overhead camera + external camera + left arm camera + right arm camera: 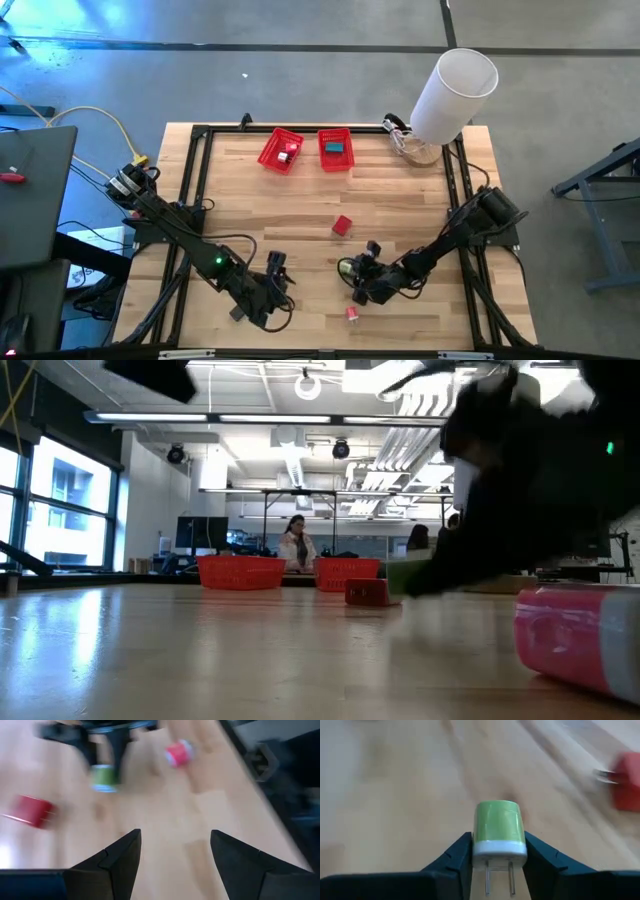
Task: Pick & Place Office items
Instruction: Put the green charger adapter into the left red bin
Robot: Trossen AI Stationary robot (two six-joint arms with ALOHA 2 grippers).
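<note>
My right gripper (498, 845) is shut on a small green plug-like block (498, 827) with a white base and two metal prongs, near the table's middle front (347, 269). A red block (342, 226) lies on the wood just beyond it. A small pink piece (352, 314) lies nearer the front edge and looms large in the low view (580, 635). My left gripper (175, 837) is open and holds nothing; it hovers left of the right gripper (282, 282) and faces it. Small pieces lie in each of the two red mesh baskets (281, 150) (335, 149). My right gripper pinches the green block between its two fingers, one on each side wall at the white base end (500, 851). The prongs point back toward the wrist and the green end points outward. The fingers slant down from the table's right. Whether the block is clear of the wood, I cannot tell.
A big white cylinder (455, 92) stands at the far right corner beside a clear tangle. A black frame (200, 135) runs round the table's rim. Mostly bare wood lies between the baskets and the grippers. People sit in the room beyond the far edge (296, 545).
</note>
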